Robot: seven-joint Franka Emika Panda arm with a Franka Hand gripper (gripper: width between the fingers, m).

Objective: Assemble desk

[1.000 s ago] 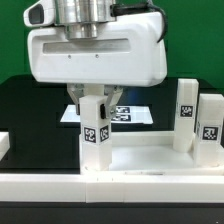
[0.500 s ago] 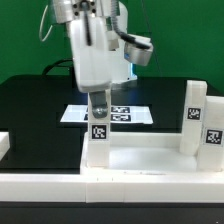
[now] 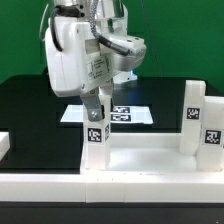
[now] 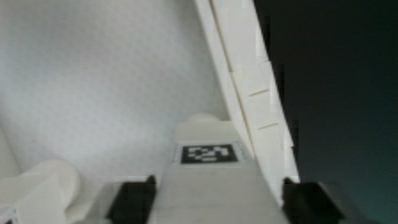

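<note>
Desk tabletop (image 3: 130, 158) lies low across the frame, legs standing in its corners.
We see the gripper (image 3: 96, 112) opening around the left leg (image 3: 96, 140); we judge these stiff, light, smooth plastic posts best pinched on flat sides, like the right legs (image 3: 192, 118).

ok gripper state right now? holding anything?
Gripper: fingers opening around the upright leg standing in the tabletop corner; releasing the leg.

White tabletop panel (image 3: 140, 160) flat; three tagged legs (image 3: 96, 135) upright at corners.
</note>
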